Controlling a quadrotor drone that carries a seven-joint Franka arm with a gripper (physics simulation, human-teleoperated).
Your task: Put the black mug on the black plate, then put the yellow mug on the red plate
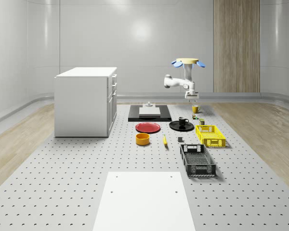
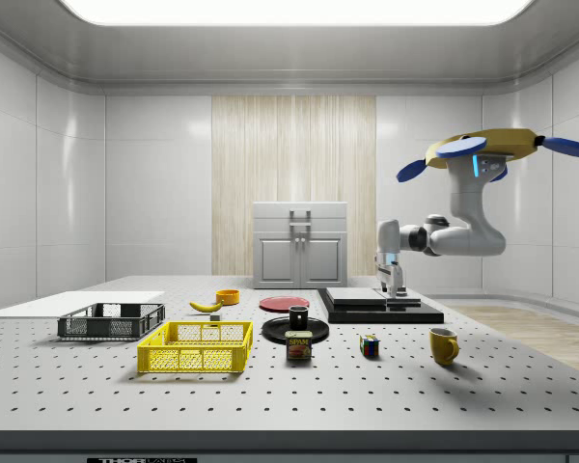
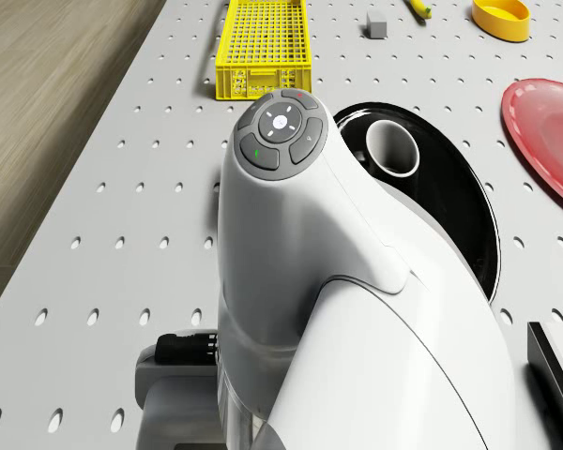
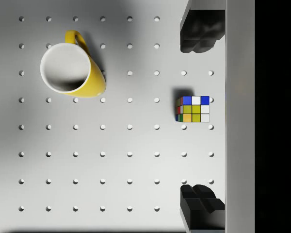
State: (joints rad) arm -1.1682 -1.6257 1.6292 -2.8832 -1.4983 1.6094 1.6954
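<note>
Above the worktop [image 4: 111, 184] hangs the gripper [image 4: 200, 121], fingers [image 4: 199, 34] spread and empty; yellow mug [image 4: 70, 70] sits off-centre; descending now risks straddling the puzzle cube [image 4: 193, 108].

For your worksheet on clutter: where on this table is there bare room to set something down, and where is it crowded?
Free: around the white sheet, and between the cabinet and red plate. Crowded: among the black plate, yellow crate and yellow mug.

Bright, even overhead light from a ceiling panel [image 2: 294, 10]; soft shadows, crisp renders.
</note>
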